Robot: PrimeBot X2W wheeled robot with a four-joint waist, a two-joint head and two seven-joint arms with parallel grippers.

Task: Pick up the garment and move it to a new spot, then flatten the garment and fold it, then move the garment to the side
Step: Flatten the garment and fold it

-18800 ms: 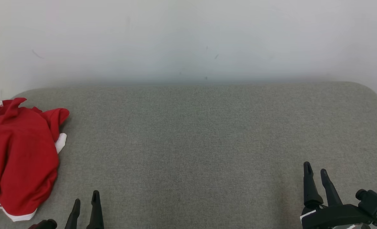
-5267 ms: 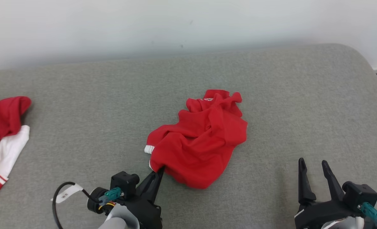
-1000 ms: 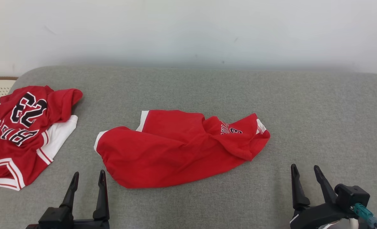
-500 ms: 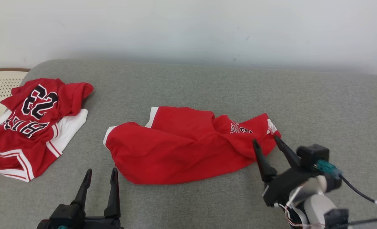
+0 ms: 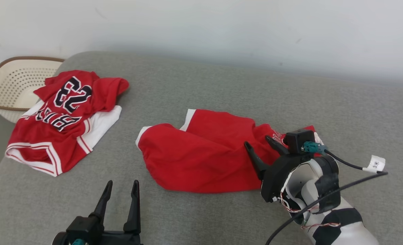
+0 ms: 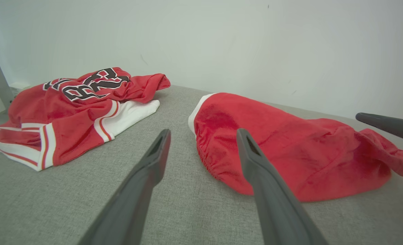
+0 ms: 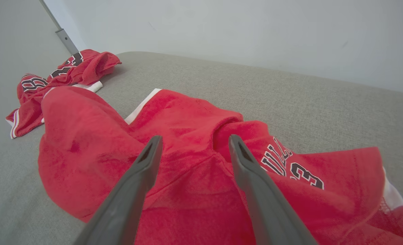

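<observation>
Centrally, found red shorts (image 5: 194, 160) lying rumpled on grey cushion (image 5: 221, 81), white hems toward left, printed end toward right. Saw right hand (image 5: 256, 140) poised over printed end, fingers spread, holding nothing; contact with cloth unclear. Saw left hand (image 5: 123, 182) low at near edge, fingers spread, apart from shorts. Noted numbered red jersey (image 5: 65, 115) far left, beside cream basket (image 5: 14, 81).

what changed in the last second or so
The right gripper came further forward and leftward over the right end of the red shorts, jaws open, gripping nothing. The head camera turned too. The shorts, the jersey pile and the open left gripper stayed put.
</observation>
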